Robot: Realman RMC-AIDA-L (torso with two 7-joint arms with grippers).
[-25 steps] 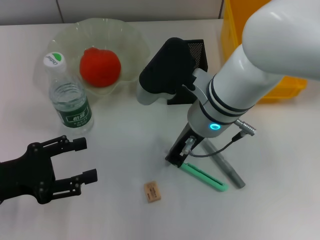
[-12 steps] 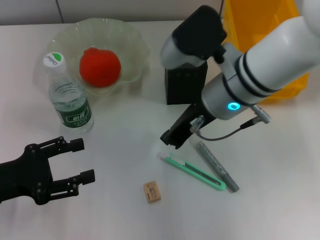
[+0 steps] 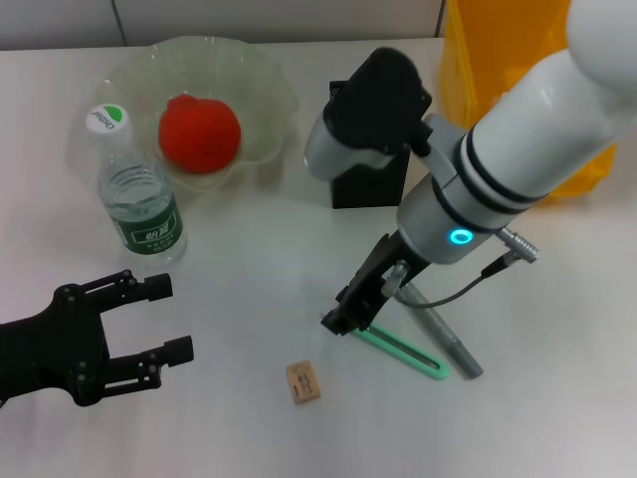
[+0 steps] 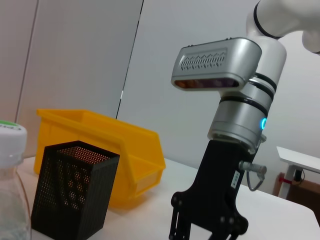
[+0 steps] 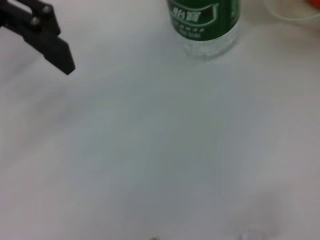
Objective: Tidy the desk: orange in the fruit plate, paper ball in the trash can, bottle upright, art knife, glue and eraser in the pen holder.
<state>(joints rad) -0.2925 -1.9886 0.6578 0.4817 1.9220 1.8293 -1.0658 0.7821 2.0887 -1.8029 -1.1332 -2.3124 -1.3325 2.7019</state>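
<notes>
Right black gripper (image 3: 343,321) low over the white desk (image 3: 229,299), tip at the far end of the slim mint-green art knife (image 3: 406,352); whether its fingers are parted or closed, cannot tell from the head view. From the left wrist camera, seen farther off (image 4: 202,235) with its lower part cut off by the frame edge, so no help there either. Left black gripper (image 3: 149,321) parked near the desk's front left corner, fingers spread wide, gripping nothing.

Art knife: long, thin, flat on the desk, lying diagonally, one end under the right gripper. Just beside it, a grey pen-shaped glue stick (image 3: 445,339), also lying flat, angled so the two form a narrow V. Small tan rectangular eraser (image 3: 304,381) lying apart, nearer the front edge. Black mesh pen holder (image 3: 370,179) upright behind the right arm. Clear plastic bottle with green label and white cap (image 3: 137,204) standing upright at the left. Red-orange round fruit (image 3: 199,132) resting inside the translucent wavy-rimmed fruit plate (image 3: 261,80). Yellow plastic bin (image 3: 468,60) at the back right.

Only in the left wrist view: the pen holder's mesh side (image 4: 75,195) from table level, the bin (image 4: 125,150) behind it, the bottle cap (image 4: 11,137) at the frame edge. Only in the right wrist view: the bottle's label close up (image 5: 205,22), a left gripper fingertip (image 5: 50,42), bare desk between.
</notes>
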